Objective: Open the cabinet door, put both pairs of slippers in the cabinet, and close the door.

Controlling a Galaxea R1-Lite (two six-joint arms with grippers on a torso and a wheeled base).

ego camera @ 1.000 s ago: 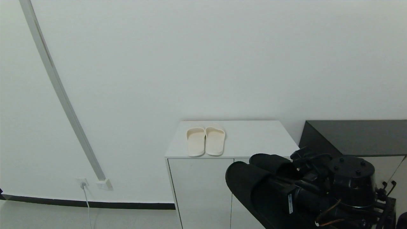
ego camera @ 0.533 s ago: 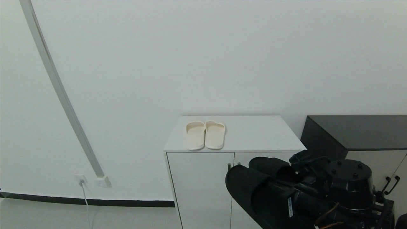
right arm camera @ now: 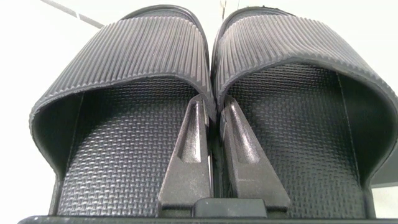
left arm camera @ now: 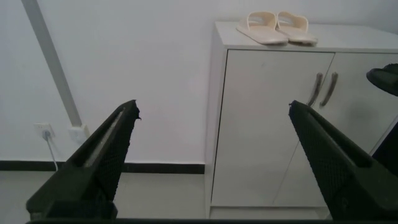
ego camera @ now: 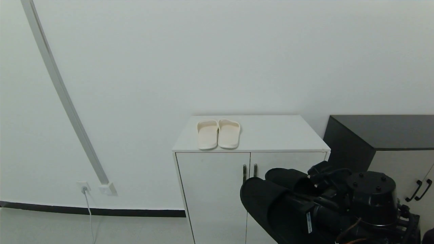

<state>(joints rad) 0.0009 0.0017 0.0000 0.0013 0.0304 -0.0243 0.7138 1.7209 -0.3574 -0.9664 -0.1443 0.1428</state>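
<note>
A cream pair of slippers [ego camera: 218, 133] lies on top of the white cabinet [ego camera: 271, 134], near its front left; it also shows in the left wrist view as the cream pair [left arm camera: 277, 27]. Both cabinet doors [ego camera: 212, 193] are shut, with two handles [ego camera: 249, 170] at the middle seam. My right gripper [right arm camera: 212, 134] is shut on the black pair of slippers [right arm camera: 211, 93], pinching their two inner sides together. In the head view the black pair [ego camera: 278, 193] hangs in front of the right door. My left gripper [left arm camera: 211, 162] is open, low and left of the cabinet [left arm camera: 273, 124].
A dark-topped cabinet [ego camera: 383, 132] with black handles [ego camera: 420, 189] stands just right of the white one. On the wall at left a grey conduit [ego camera: 64, 98] runs down to a socket [ego camera: 84, 187] with a cable. Bare floor lies left of the cabinet.
The whole head view has shifted, so the camera moved: the cabinet now sits higher in the picture with its door handles uncovered. The black pair stays in my right gripper.
</note>
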